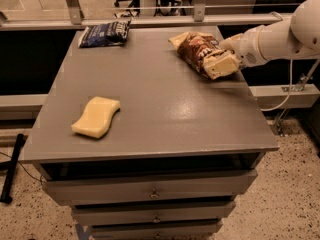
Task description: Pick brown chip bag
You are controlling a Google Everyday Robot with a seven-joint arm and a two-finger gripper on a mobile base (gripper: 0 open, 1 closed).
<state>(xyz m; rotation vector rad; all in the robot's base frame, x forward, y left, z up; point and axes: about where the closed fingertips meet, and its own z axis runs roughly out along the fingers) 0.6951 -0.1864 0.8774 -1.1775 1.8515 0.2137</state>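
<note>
The brown chip bag [192, 48] lies on the far right part of the grey table [165, 109], dark brown with pale tan ends and white lettering. My gripper [221, 64] reaches in from the right on a white arm [280, 34]. It sits at the bag's near right end, overlapping it in view and hiding that end. The bag rests on the tabletop.
A pale yellow wavy sponge [96, 116] lies at the front left. A dark blue snack bag [105, 33] lies at the far left corner. A metal rail [150, 20] runs behind the table. Drawers [150, 191] sit below the top. The table's right edge is close to the gripper.
</note>
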